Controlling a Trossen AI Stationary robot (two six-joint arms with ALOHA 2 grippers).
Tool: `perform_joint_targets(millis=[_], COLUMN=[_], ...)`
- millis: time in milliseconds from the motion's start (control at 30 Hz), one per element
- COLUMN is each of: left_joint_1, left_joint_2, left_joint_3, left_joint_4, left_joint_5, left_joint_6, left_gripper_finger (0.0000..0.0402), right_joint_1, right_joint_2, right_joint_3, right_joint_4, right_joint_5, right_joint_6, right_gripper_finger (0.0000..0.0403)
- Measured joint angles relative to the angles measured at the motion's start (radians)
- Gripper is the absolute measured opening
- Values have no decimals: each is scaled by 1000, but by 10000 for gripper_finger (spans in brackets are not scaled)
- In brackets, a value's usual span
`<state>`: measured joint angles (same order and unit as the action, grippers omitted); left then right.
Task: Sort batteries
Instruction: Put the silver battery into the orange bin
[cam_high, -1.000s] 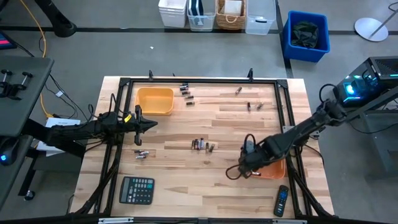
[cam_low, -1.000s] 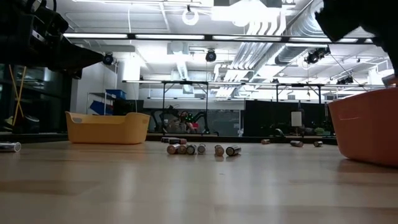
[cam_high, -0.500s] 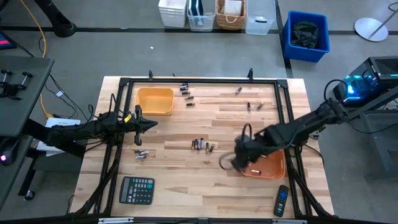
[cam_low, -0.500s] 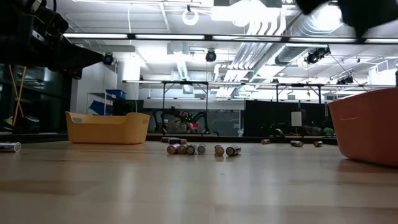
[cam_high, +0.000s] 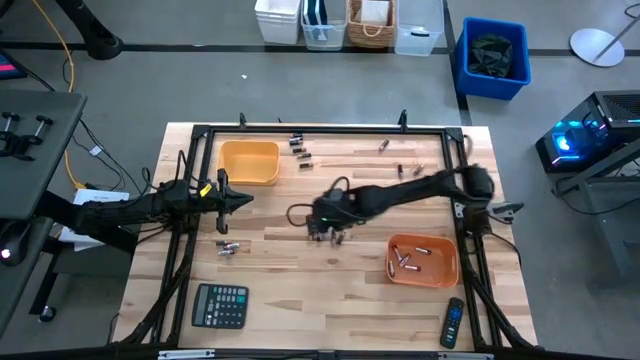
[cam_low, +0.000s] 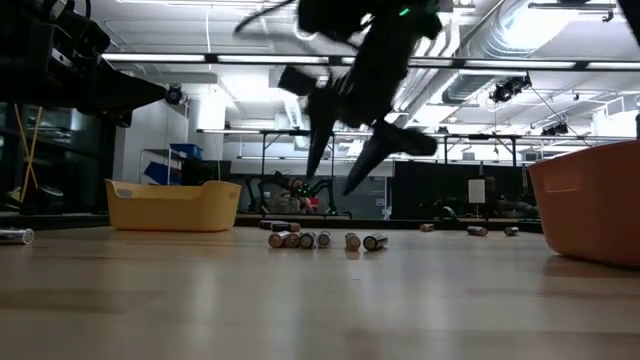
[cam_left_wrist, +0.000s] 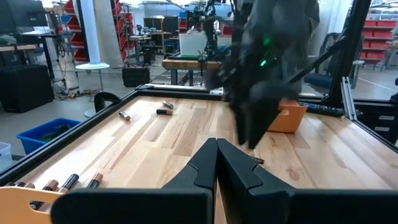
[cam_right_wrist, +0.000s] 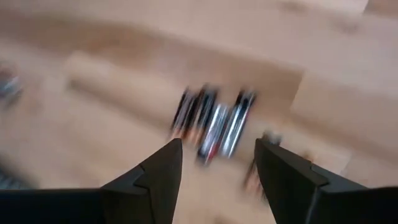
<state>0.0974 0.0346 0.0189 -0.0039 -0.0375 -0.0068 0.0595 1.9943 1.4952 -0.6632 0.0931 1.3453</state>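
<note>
A cluster of small batteries lies side by side on the wooden table near its middle, also seen in the low view and the right wrist view. My right gripper hangs open just above this cluster, fingers slanting down, touching nothing. My left gripper waits shut above the table's left part, level and empty. More batteries lie near the far edge, at far right and at left. A few batteries lie inside the orange bin.
A yellow bin stands at the far left. A black calculator lies at the near left, and a black remote at the near right. A black frame runs around the table.
My right gripper has swung from over the orange bin toward the table's left, and now hangs above the middle battery cluster. The arm now lies stretched across the table's right half. The orange bin, covered by the gripper before, now shows its inside.
</note>
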Motion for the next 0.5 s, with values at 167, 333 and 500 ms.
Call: perform_joint_targets(millis=[167, 333, 500], left_joint_1=[0, 0, 0], left_joint_2=[0, 0, 0], left_joint_3=[0, 0, 0], left_joint_4=[0, 0, 0], left_joint_5=[0, 0, 0], left_joint_6=[0, 0, 0], left_gripper_finger=[1, 1, 1], right_joint_1=[-33, -35, -35], right_joint_2=[155, 240, 261], right_joint_3=[189, 298, 307], right_joint_4=[-215, -274, -293], right_joint_5=[38, 25, 23], right_joint_6=[-8, -19, 35], right_gripper_finger=[194, 194, 188])
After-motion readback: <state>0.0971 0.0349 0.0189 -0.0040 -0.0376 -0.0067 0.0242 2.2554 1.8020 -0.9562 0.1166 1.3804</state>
